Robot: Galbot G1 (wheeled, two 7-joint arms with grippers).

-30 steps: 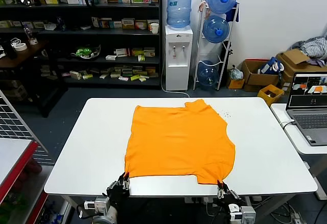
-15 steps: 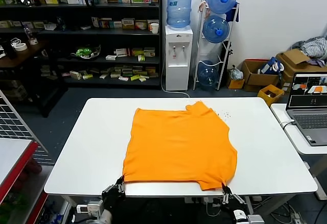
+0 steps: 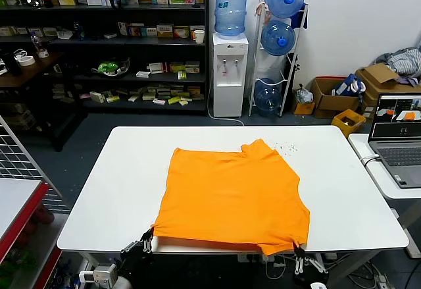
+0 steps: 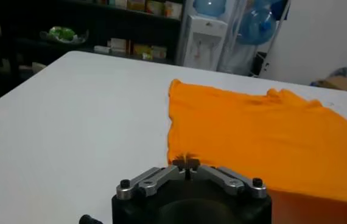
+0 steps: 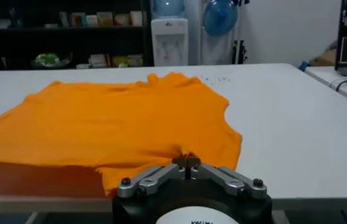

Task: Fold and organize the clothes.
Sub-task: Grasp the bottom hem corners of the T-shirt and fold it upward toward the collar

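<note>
Pinching the near hem at both corners, the two grippers sit at the bottom of the head view: the left gripper (image 3: 148,239) at the lower left, its fingers pressed together on the corner of the orange T-shirt (image 3: 233,193); the right gripper (image 3: 297,249) at the lower right, likewise clamped on the other hem corner; each wrist view shows a small tuft of orange cloth caught where the fingertips meet, so the hold looks shallow on both sides.

Judging from that, the chief risk is a corner slipping free, since so little fabric is caught; a loose corner would drop back and leave the shirt skewed; a second risk is uneven travel between the arms, which would twist the hem and set wrinkles into the panel; a third is the hem overhanging the near edge of the white table (image 3: 99,190), where cloth could sag below the tabletop and catch on the edge during a lift.

As for the shirt itself: it lies spread and mostly flat in the middle of the head view, reaching from mid-table down to the near edge; the collar end points toward the upper part of the frame, where a small bump of fabric stands at the upper right of the cloth; the right side runs wavy rather than straight; no lettering shows on the upward face; the cloth looks soft and thin, likely to drape and fold readily.
</note>
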